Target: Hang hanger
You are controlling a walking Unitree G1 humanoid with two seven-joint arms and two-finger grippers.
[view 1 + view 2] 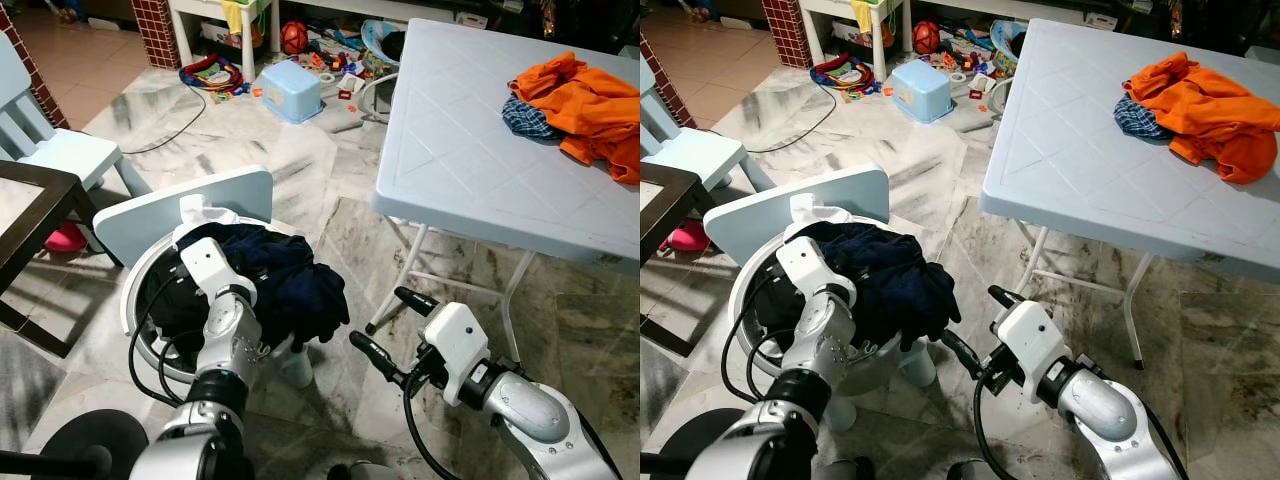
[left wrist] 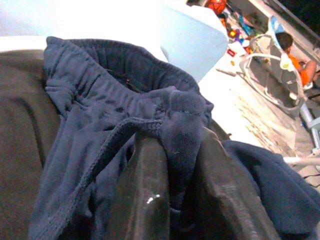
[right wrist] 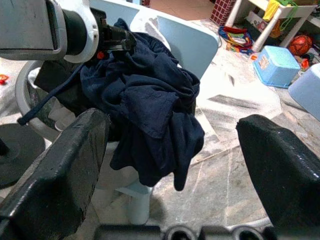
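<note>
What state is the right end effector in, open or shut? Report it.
Open. The right end effector has its two black fingers spread wide apart, nothing between them, facing the dark blue garment.

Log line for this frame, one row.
left end effector: shut on navy garment | right end effector: open, beside basket | hanger: none seen

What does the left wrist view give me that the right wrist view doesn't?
Left wrist: close-up of the left end effector shut on the elastic waistband fold of the navy garment. Right wrist: the open right end effector, the garment's hanging bulk, the white basket, the blue bin. Both: the navy garment, the pale blue chair back, the marble floor.
</note>
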